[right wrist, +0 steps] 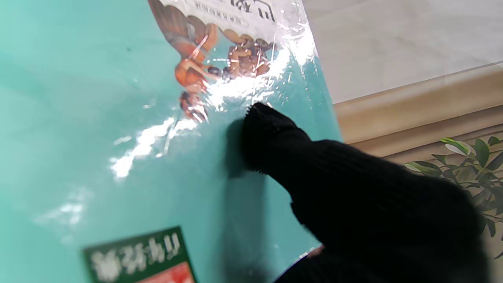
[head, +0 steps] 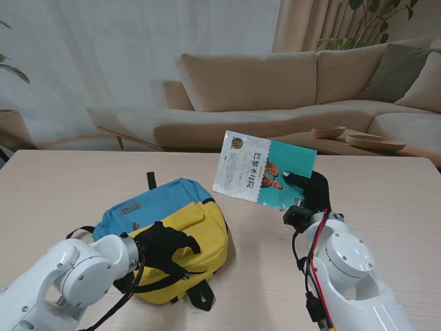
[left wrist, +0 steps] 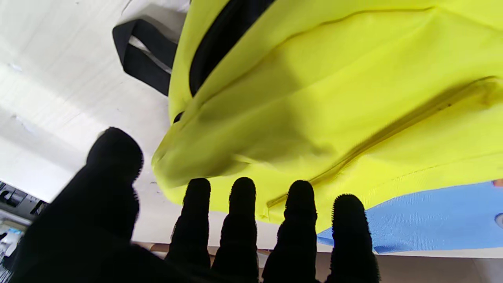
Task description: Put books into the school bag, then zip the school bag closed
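The right hand (head: 310, 193) pinches the teal book (head: 265, 169) aloft, just right of the school bag (head: 169, 231). The left hand (head: 162, 248) rests on the bag, fingers (left wrist: 243, 204) spread, holding nothing. The glossy cover could slip from the thumb.

Beige sofa (head: 289, 89), wooden bowls (head: 329, 131), curtain (head: 103, 62)

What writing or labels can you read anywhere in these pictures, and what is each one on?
Book held up by the right hand: large dark Chinese title on the white upper cover, too blurred to read.
Same book, right wrist view: white characters on a green and red corner label, blurred, unreadable.
School bag, blue part: small grey patch, print too small to read.
Left hand rests on the bag; no text there.
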Robot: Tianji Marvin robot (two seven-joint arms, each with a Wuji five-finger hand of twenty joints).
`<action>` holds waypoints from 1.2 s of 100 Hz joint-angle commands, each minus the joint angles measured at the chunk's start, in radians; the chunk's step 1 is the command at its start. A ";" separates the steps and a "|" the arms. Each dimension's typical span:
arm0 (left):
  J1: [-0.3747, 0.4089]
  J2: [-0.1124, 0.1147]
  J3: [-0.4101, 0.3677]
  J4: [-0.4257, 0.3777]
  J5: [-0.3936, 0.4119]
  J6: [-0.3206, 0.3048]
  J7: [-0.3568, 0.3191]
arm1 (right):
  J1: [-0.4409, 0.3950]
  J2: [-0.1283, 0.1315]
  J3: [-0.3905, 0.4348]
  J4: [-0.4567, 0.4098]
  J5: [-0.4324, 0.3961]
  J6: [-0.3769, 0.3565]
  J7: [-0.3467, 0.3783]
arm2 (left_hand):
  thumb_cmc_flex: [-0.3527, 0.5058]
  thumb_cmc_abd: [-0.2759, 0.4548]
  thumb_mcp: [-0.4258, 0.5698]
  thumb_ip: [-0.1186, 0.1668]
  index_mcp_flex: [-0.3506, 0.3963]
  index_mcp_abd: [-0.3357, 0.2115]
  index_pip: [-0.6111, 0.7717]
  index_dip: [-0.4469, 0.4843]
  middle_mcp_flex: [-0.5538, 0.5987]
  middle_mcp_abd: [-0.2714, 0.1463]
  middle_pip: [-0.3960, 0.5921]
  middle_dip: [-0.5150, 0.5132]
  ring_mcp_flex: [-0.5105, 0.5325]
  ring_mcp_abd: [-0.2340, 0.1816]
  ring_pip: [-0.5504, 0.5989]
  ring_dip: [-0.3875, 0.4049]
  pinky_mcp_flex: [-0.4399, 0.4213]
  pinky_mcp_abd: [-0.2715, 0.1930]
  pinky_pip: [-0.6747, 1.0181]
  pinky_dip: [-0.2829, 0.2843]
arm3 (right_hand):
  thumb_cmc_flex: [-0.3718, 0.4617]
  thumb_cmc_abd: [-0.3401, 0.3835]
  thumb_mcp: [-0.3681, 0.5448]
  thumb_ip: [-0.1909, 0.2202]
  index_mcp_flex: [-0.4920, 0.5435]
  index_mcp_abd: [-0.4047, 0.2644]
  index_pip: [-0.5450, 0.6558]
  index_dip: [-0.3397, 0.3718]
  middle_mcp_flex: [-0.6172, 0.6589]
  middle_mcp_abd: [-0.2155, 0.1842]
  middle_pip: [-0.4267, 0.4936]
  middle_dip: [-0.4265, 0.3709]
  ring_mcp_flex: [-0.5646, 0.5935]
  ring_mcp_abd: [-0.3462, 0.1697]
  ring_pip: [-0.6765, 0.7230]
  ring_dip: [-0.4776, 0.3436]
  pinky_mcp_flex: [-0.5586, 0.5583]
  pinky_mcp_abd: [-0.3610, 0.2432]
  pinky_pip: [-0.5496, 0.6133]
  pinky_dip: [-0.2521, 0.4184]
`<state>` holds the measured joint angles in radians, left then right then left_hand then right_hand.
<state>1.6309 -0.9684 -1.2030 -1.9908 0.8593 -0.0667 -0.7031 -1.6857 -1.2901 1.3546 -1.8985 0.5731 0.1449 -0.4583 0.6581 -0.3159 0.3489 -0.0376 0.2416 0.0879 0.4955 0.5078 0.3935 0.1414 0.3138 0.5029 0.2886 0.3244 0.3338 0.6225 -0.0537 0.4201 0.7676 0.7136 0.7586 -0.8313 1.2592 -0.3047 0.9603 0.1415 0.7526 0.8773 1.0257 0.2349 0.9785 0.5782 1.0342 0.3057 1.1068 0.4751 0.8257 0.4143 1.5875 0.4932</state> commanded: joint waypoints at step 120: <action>0.069 -0.081 -0.204 0.020 -0.116 0.022 0.417 | -0.141 0.036 0.072 -0.154 0.003 0.218 0.234 | 0.420 -0.074 0.203 -0.059 0.399 -0.213 0.508 0.438 0.637 0.004 0.481 0.359 0.483 0.102 0.591 0.161 0.336 0.108 0.538 0.067 | 0.176 0.085 0.135 0.032 0.213 -0.197 0.235 0.168 0.011 0.008 0.046 -0.002 0.087 0.025 0.050 0.010 0.052 0.015 0.076 -0.008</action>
<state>1.6986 -1.0421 -1.3943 -1.9512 0.7560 -0.0525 -0.2804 -1.8041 -1.2511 1.4381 -2.0327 0.5795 0.3592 -0.2372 1.0406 -0.4128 0.4834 -0.0710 0.5870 -0.0409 0.8901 0.8515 0.9818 0.1447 0.7503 0.8715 0.7452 0.3971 0.8999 0.7666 0.2843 0.4855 1.2512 0.7549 0.7586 -0.8350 1.2592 -0.3050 0.9628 0.1533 0.7523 0.8948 1.0257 0.2451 0.9834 0.5782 1.0447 0.3146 1.1093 0.4751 0.8393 0.4277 1.6004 0.4815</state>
